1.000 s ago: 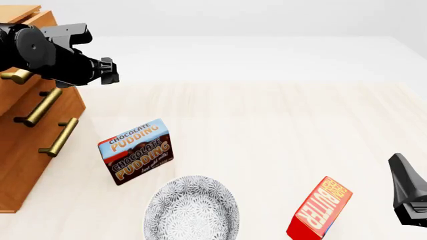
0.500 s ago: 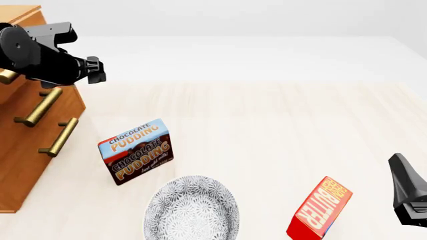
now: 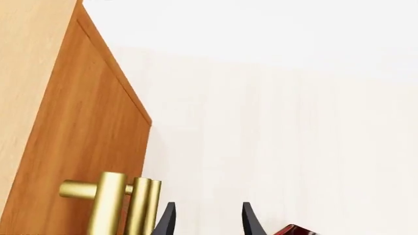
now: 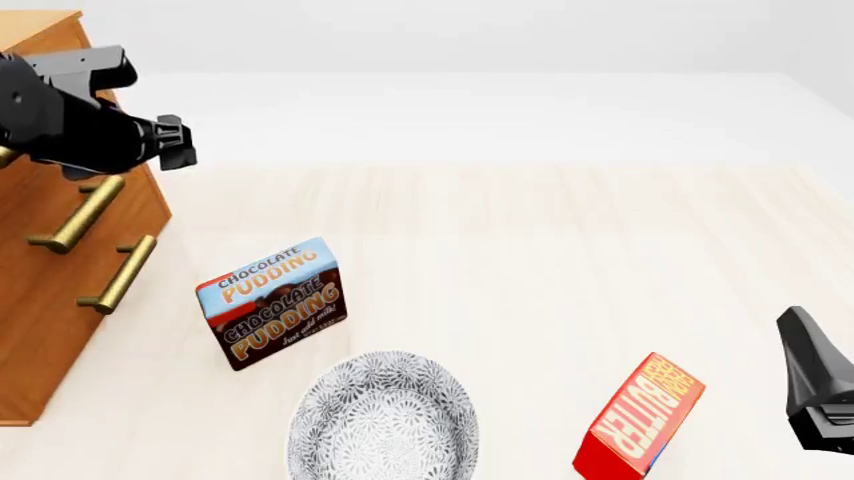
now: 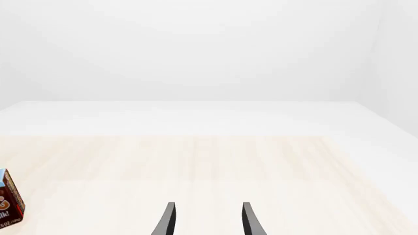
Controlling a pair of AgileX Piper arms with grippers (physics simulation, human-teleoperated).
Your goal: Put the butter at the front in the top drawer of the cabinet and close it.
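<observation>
The left gripper (image 3: 207, 223) is hanging open and empty just beside the brass handle (image 3: 124, 205) of the cabinet (image 4: 54, 260). The right gripper (image 5: 207, 220) is also open and holding nothing. The butter (image 4: 638, 417) is standing on the table (image 4: 561, 240), near the right gripper and far from the left one.

light: bright, even | shadows: faint, soft | focus: sharp | glare: none
</observation>
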